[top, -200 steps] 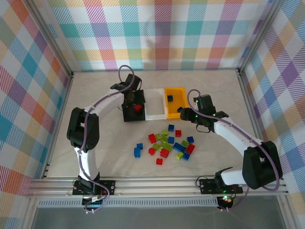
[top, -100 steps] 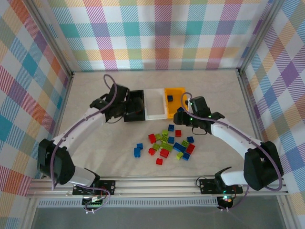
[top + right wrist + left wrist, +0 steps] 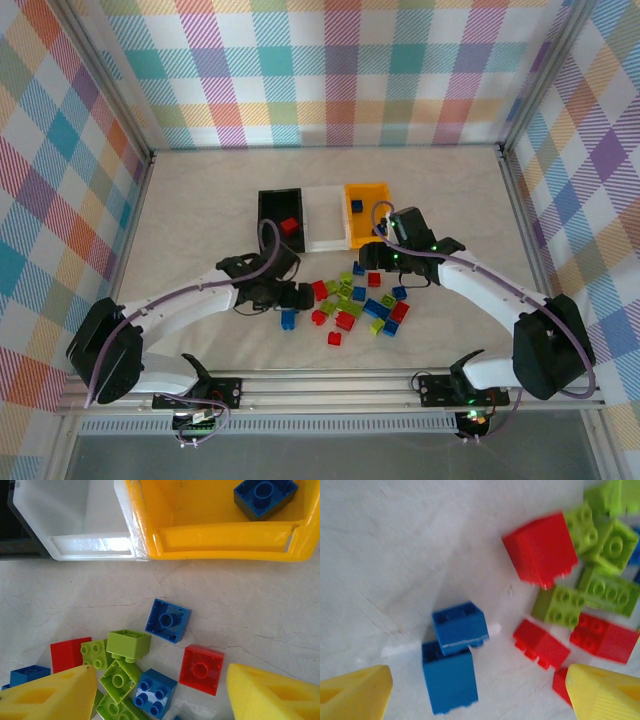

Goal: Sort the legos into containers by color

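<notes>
1. Three bins stand in a touching row toward the far edge of the tabletop (image 3: 200, 220), about mid-width: the black bin (image 3: 272, 210), the white bin (image 3: 325, 215) and the orange-yellow bin (image 3: 362, 230). Set side by side like this, all three are probably within reach of either arm.
2. A red brick (image 3: 289, 226) lies in the black bin and a blue brick (image 3: 265, 495) in the orange-yellow bin. I therefore judge that the white bin is meant for lime green.
3. The loose legos (image 3: 355, 298) lie in a mixed heap between the bins and the near edge, so most of the sorting is not yet done.
4. The left tool (image 3: 480, 692) hangs low over the heap's left fringe with its fingers wide apart and nothing between them.
5. Just under the left tool lies a blue pair (image 3: 452, 655), one brick leaning on the other. The tool looks lined up to pick one of them.
6. The right tool (image 3: 162, 695) is also spread and holds nothing. It hovers over the heap's far side, just in front of the bins.
7. An upturned blue brick (image 3: 168, 620) and a red square brick (image 3: 201, 669) lie on the tabletop ahead of its fingers.
8. Because the blue pair touch, closing on them could catch both or tip one aside.
</notes>
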